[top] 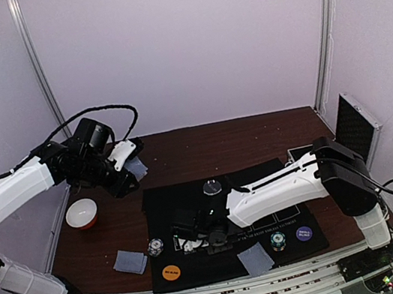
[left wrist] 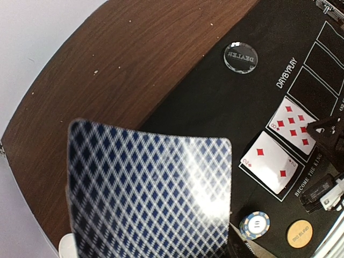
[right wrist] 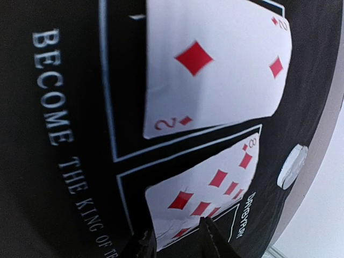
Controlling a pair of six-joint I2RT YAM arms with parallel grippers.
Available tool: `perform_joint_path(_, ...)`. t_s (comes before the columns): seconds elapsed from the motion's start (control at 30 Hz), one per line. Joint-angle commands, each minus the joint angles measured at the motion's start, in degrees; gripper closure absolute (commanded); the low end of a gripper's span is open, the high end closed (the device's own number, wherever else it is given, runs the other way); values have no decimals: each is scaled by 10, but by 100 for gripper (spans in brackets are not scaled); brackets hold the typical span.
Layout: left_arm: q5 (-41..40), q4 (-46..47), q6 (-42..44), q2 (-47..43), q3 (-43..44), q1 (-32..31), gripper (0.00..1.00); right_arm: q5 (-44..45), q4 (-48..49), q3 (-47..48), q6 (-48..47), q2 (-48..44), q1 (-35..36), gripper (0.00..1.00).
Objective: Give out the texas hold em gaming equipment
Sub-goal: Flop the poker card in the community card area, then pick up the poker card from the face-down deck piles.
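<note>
My left gripper (top: 130, 166) is up over the table's far left, shut on blue-grey-backed playing cards (left wrist: 150, 193); they fill the left wrist view and hide its fingers. My right gripper (right wrist: 177, 242) is low over the black mat (top: 262, 173), its fingers (right wrist: 212, 239) apart around the near end of the eight of diamonds (right wrist: 204, 199), which lies flat in a white outline. The two of diamonds (right wrist: 215, 64) lies in the outline beside it. The clear dealer disc (top: 212, 187) is on the mat's far side. The orange disc (top: 171, 272), the purple disc (top: 304, 233) and two chip stacks (top: 155, 246) (top: 277, 240) are near the front.
Two small piles of face-down cards lie at the front: one on the wood (top: 130, 261), one on the mat's front edge (top: 256, 257). A red and white bowl (top: 82, 213) stands at the left. The open silver case (top: 353, 131) stands at the right edge.
</note>
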Motion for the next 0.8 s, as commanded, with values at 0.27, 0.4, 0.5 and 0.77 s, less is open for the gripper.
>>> perform_joint_path(0.27,13,28,4,-11,4,4,57,-126,4,2,55,-116,3,35)
perform_joint_path(0.4,28,28,9,-13,4,4,57,-225,77,-43,138,-217,-55,0)
perform_joint_path(0.5,41,28,16,-15,5,4,57,-354,181,-97,221,-290,-124,0)
perform_joint_path(0.77,117,17,44,-21,12,-19,58,-597,498,-158,503,-316,-271,2)
